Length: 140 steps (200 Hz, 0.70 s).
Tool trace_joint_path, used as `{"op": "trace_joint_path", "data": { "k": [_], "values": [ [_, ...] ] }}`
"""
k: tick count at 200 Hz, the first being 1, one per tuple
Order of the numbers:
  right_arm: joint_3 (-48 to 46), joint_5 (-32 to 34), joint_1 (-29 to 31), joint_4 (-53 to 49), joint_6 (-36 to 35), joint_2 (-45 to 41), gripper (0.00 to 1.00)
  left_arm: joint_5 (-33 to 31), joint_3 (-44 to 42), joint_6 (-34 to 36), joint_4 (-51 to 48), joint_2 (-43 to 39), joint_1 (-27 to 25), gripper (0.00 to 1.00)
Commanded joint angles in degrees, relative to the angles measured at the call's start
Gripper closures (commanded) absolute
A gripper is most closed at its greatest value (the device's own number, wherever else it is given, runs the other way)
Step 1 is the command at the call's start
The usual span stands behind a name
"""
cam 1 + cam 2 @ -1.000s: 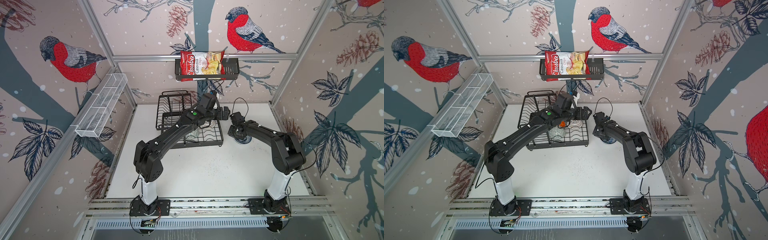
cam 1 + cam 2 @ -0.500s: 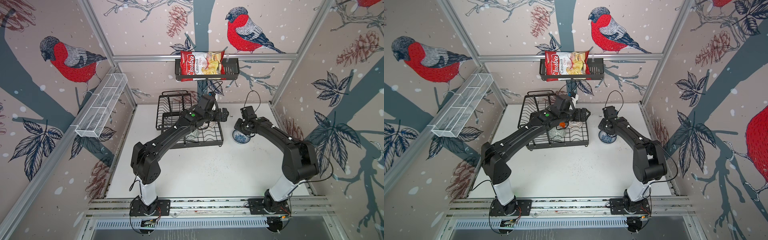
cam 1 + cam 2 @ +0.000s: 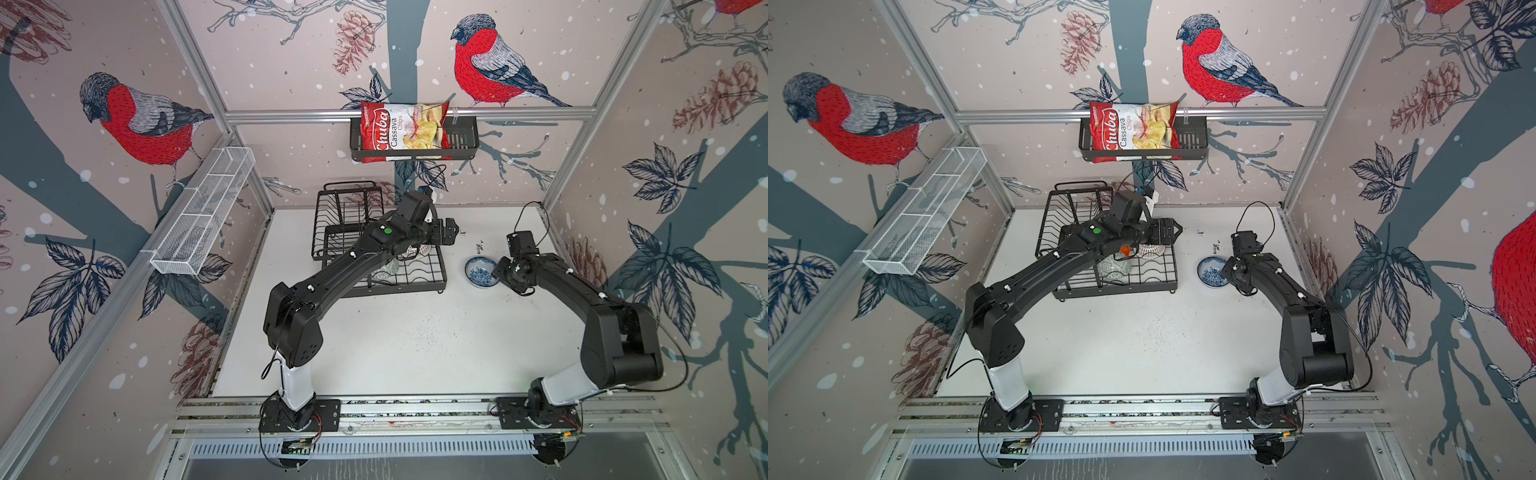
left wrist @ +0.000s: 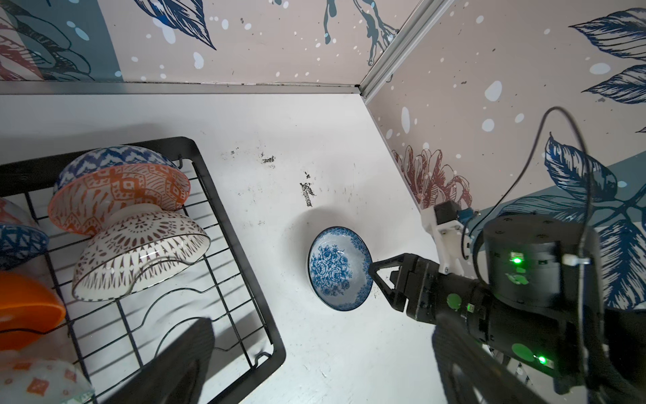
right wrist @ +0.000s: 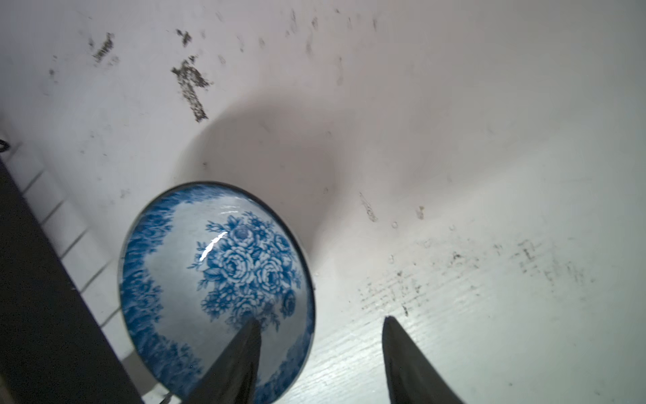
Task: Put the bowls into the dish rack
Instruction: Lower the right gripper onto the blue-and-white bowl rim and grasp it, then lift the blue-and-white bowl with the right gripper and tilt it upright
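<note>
Right of the dish rack (image 3: 399,290), on the bare white table (image 3: 415,340), sits the white bowl with blue flowers (image 3: 481,272) — mouth up, near the rack's side rail (image 4: 236,252) but apart from it.

Right gripper (image 5: 321,320): at the bowl's rim, on the side away from the rack. Jaws parted. One finger (image 5: 241,356) reaches over the bowl's inside, and the other finger (image 5: 409,360) is outside, over the table. The rim lies between them with a gap, so it is not clamped and the bowl rests on the table. Whether the inner finger touches the glaze cannot be told.

Left gripper (image 3: 451,229): hangs over the rack's far right corner, jaws spread wide, nothing in them.

Rack contents, left wrist view — a dark-blue geometric bowl (image 4: 112,161), an orange-red/white patterned bowl (image 4: 119,196) and a white bowl with dark lattice (image 4: 140,259) stand on edge in a row on the slotted base, each leaning on the next. A plain orange bowl (image 4: 24,307) sits beside them, partly cropped. Further bowls at the picture's edge are too cropped to identify.
</note>
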Motion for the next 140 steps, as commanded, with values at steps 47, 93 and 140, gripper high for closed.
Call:
{"op": "trace_joint_path", "data": {
  "k": [47,93,140],
  "values": [
    [-0.19,-5.31,-0.42,5.32,-0.8,5.6,0.57,0.29,0.02,0.22,0.45,-0.55,-0.05,0.02],
    [3.47,-5.61,-0.35,5.0,-1.65,8.15,0.79,-0.5,-1.03,-0.5,-0.87,-0.99,-0.06,0.02],
    [7.85,-3.24,1.13,3.19,-2.61,6.01,0.91,-1.74,0.83,-1.45,-2.86,0.92,-0.06,0.02]
  ]
}}
